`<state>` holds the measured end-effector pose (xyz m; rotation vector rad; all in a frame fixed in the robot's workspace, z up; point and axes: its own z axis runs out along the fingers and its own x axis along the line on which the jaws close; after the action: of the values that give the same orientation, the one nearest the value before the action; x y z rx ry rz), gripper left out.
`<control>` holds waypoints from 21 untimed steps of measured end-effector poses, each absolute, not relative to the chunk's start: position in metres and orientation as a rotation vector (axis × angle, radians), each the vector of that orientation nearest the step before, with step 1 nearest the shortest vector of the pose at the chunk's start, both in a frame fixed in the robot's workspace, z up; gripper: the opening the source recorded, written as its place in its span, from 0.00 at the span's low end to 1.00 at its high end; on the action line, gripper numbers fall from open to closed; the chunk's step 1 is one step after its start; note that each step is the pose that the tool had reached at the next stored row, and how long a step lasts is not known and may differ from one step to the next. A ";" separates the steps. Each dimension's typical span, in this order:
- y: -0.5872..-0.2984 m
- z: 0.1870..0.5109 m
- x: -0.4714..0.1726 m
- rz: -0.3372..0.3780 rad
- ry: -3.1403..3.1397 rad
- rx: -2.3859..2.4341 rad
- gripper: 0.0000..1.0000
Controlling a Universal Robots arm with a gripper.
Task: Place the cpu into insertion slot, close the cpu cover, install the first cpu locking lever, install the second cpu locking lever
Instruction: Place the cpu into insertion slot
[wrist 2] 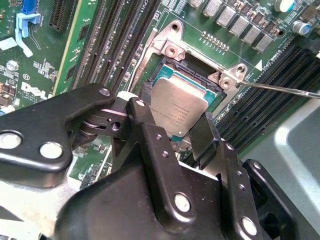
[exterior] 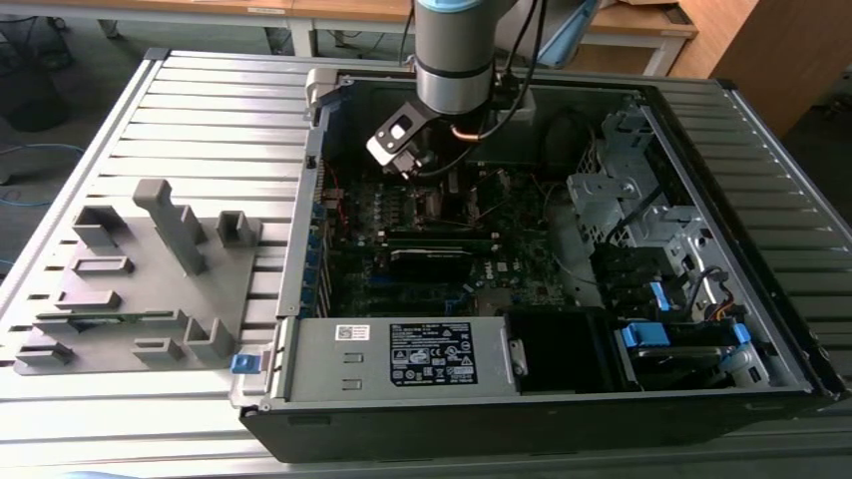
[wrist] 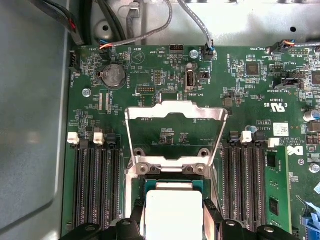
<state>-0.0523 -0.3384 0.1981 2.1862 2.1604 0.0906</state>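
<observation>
My gripper (wrist 2: pixel 175 120) is shut on the cpu (wrist 2: pixel 177 102), a flat silver-grey square held by two opposite edges between black fingers (wrist 2: pixel 142 115). The chip hangs tilted right over the insertion slot (wrist 2: pixel 172 65), the dark square socket with a metal rim on the green motherboard. In the first wrist view the cpu (wrist: pixel 173 205) looks bright white between the gripper (wrist: pixel 173 222) fingertips. The cpu cover (wrist: pixel 175 109) stands swung open beyond the insertion slot (wrist: pixel 150 181). A thin metal lever rod (wrist 2: pixel 280 88) sticks out beside the socket. In the exterior view the gripper (exterior: pixel 423 168) reaches down into the open computer case (exterior: pixel 533 389).
Long black memory slots (wrist: pixel 95 185) flank the socket on both sides (wrist: pixel 245 185). Cables (wrist: pixel 150 27) run along the board's far edge, and a grey case wall (wrist: pixel 30 125) rises beside it. A grey fixture tray (exterior: pixel 147 269) lies on the exterior view's left.
</observation>
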 end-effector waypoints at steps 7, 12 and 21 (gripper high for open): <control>-0.338 0.196 -0.052 0.090 2.160 2.186 0.54; -0.338 0.195 -0.053 0.090 2.160 2.186 0.54; -0.338 0.194 -0.053 0.090 2.160 2.187 0.54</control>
<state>-0.0534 -0.3379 0.1941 2.1870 2.1596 0.0904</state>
